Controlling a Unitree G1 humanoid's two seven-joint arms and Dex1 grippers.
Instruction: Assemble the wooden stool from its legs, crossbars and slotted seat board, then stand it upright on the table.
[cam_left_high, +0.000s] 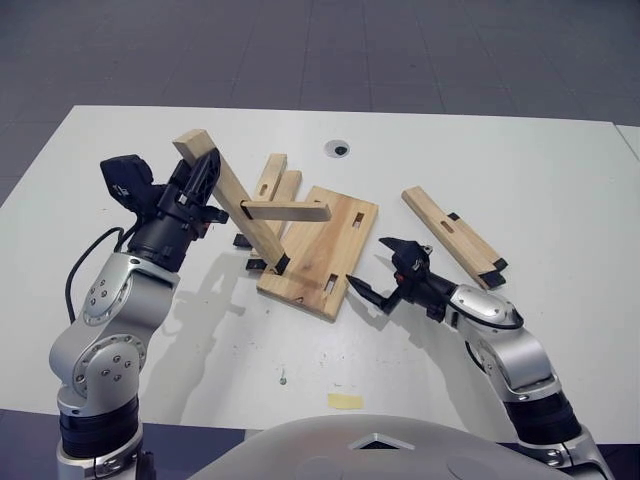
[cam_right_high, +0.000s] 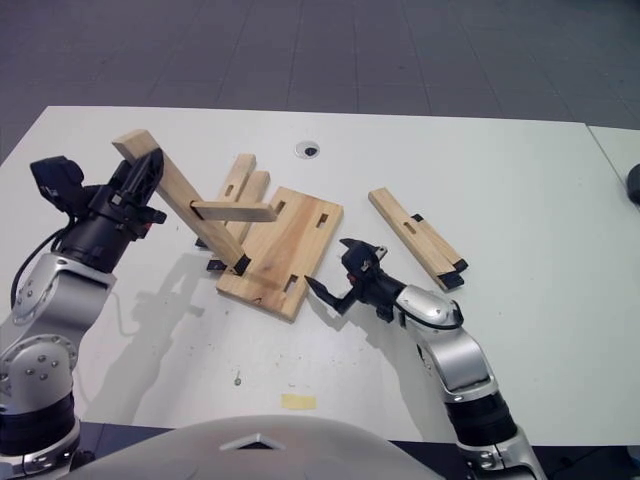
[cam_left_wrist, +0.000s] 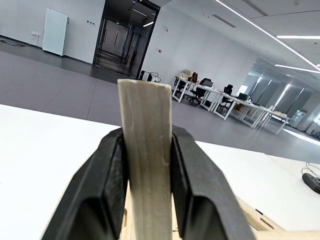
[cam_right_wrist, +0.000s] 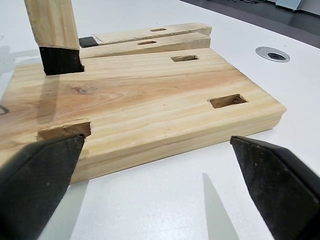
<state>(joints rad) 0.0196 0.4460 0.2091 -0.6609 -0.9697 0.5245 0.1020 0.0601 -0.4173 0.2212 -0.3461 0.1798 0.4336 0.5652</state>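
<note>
Right gripper (cam_left_high: 368, 262), fingers spread apart, sits low at the edge of the seat board (cam_left_high: 325, 250), which lies flat on the table (cam_left_high: 520, 160). Left gripper (cam_left_high: 205, 185) is clamped on a tilted leg (cam_left_high: 243, 208) carrying a crossbar (cam_left_high: 290, 211), its black foot at a slot in the board. Two more legs (cam_left_high: 275, 178) lie just beyond.

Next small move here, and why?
Likely shut the right gripper on the near edge of the seat board to pin it. It stands open facing that edge, while the left gripper holds the leg tilted, its black tip at the board's fourth slot.
</note>
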